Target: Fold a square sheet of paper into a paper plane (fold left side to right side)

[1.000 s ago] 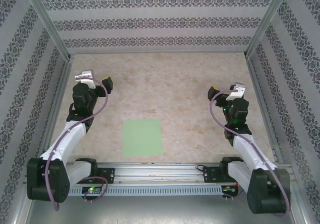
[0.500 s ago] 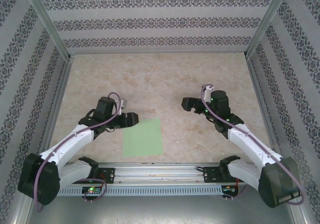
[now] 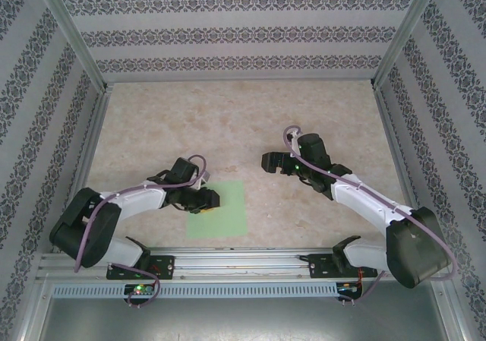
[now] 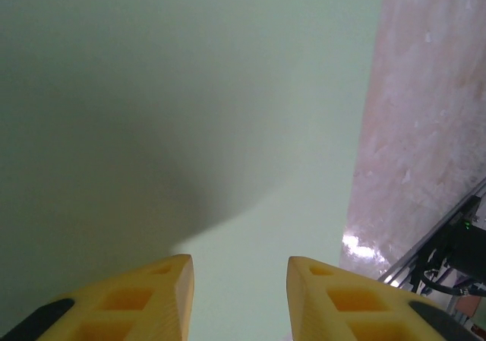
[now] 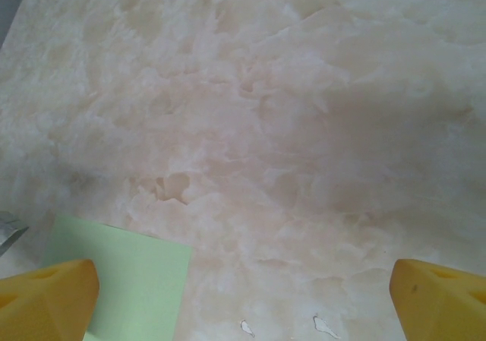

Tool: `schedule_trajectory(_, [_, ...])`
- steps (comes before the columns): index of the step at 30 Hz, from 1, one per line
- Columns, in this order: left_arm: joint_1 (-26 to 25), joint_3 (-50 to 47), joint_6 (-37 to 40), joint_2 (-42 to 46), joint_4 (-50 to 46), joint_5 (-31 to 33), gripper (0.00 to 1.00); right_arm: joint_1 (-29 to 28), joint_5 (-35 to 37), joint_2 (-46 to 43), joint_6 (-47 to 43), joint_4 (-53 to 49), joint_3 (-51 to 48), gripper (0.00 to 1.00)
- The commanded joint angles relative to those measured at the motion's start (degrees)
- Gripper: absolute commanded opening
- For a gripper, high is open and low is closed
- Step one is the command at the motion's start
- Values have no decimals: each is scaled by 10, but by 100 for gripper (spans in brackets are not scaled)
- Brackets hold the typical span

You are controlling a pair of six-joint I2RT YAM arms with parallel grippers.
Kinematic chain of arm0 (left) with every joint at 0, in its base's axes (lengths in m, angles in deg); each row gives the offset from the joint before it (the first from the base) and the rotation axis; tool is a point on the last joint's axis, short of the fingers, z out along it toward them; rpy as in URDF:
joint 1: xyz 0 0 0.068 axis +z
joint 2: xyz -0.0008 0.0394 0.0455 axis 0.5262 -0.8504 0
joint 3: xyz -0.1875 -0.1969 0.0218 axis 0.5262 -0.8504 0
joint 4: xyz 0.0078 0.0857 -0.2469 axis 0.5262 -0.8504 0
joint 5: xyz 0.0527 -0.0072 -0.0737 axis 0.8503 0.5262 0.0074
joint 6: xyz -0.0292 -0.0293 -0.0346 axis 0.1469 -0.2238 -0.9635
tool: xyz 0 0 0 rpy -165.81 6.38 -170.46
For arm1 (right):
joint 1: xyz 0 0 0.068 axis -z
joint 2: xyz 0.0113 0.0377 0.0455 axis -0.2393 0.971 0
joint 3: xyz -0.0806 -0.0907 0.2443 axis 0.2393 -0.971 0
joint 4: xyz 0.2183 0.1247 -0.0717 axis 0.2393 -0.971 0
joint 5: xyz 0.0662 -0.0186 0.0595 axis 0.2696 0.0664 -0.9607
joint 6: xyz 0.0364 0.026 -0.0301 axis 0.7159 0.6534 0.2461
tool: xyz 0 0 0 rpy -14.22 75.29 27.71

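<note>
On the pale, marbled beige table [image 3: 250, 121] the flat square sheet of light-green paper [image 3: 228, 218] lies whole in the top view, with the left gripper [image 3: 209, 200] low over the sheet's left half and the right gripper [image 3: 270, 162] off the sheet, past its far right corner. The left wrist view adds the close detail: yellow fingertips [image 4: 152, 295] a narrow gap apart, nothing between them, just above the sheet. The right wrist view shows its jaws spread wide over bare table, a corner of the sheet beside one fingertip [image 5: 49, 299].
</note>
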Motion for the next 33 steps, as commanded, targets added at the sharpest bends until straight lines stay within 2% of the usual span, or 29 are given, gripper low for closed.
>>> schedule_trajectory(1, [-10, 13, -13, -30, 29, 2, 35, -5, 23, 3, 7, -16, 17, 98])
schedule_trajectory(12, [-11, 117, 12, -162, 53, 23, 30, -3, 52, 2, -3, -40, 17, 98])
schedule_trajectory(22, [-13, 290, 59, -309, 25, 12, 26, 17, 64, 2, 15, -66, 22, 98])
schedule_trajectory(27, [-12, 336, 65, -324, 14, 3, 27, 18, 49, 33, 13, -80, 46, 92])
schedule_trajectory(33, [-11, 332, 75, -269, 8, 15, 38, 9, 43, 109, 1, -102, 113, 89])
